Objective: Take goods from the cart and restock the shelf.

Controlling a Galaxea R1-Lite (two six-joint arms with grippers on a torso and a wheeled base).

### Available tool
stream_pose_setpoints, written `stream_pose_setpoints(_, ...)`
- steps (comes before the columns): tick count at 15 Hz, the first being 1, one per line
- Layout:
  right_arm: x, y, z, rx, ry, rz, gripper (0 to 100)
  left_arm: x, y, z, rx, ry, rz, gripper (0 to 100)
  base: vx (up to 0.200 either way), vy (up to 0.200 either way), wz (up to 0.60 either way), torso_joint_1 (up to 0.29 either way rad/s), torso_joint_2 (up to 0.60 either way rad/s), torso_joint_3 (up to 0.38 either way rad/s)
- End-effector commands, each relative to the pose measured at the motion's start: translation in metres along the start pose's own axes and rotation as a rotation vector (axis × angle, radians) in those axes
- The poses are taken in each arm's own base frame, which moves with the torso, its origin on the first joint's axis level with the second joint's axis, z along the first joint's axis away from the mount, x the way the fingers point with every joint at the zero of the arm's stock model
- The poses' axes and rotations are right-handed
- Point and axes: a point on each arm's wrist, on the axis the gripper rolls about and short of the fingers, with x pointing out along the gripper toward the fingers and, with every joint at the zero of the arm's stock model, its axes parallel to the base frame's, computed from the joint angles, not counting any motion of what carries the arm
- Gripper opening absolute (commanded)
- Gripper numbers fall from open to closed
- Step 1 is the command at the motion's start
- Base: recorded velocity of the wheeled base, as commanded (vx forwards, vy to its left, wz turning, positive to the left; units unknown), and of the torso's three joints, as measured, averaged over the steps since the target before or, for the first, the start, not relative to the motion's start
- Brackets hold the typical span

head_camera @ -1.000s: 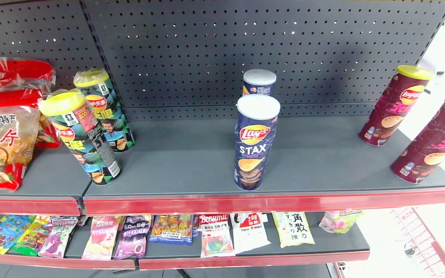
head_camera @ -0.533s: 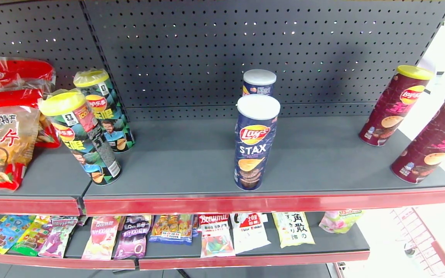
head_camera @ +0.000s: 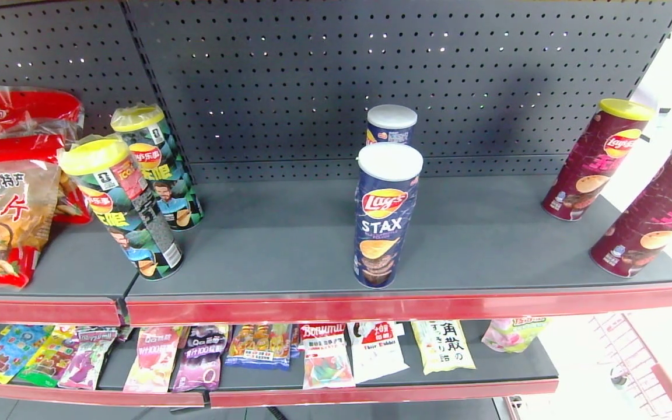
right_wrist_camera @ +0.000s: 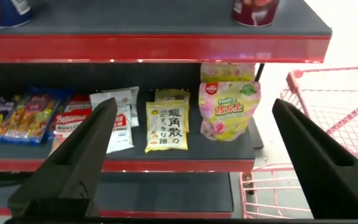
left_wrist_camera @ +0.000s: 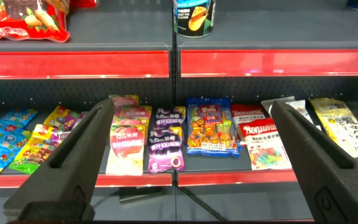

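Head view, middle of the frame: grey upper shelf [head_camera: 289,233] with a red front edge. At centre, two blue chip cans [head_camera: 384,216], upright, one behind the other. At left, two green cans [head_camera: 120,210] beside red snack bags [head_camera: 6,216]; at right, two maroon cans [head_camera: 595,160]. Along the bottom, lower shelf [head_camera: 505,364] with flat candy packets [head_camera: 327,356]. At lower right, pink cart [head_camera: 671,389]. Left gripper [left_wrist_camera: 191,106] and right gripper [right_wrist_camera: 194,102] before the lower shelf, jaws wide apart, holding nothing.
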Motion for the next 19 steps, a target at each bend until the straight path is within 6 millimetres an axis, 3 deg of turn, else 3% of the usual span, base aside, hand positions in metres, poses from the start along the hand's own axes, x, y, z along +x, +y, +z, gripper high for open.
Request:
stream_pose_setpoints(1, -0.0006, -0.0003, -0.0006, 0.009, -0.007, -0.016, 100, 0.0001, 0.0000, 0.0000, -0.001, 0.001, 0.000, 100, 0.000, 0.000, 0.00, 0.000, 0.00, 0.000)
stream_pose_setpoints(19, -0.0007, 0.0007, -0.0007, 0.010, -0.008, 0.029, 100, 0.0001, 0.0000, 0.0000, 0.001, 0.001, 0.000, 100, 0.000, 0.000, 0.00, 0.000, 0.00, 0.000)
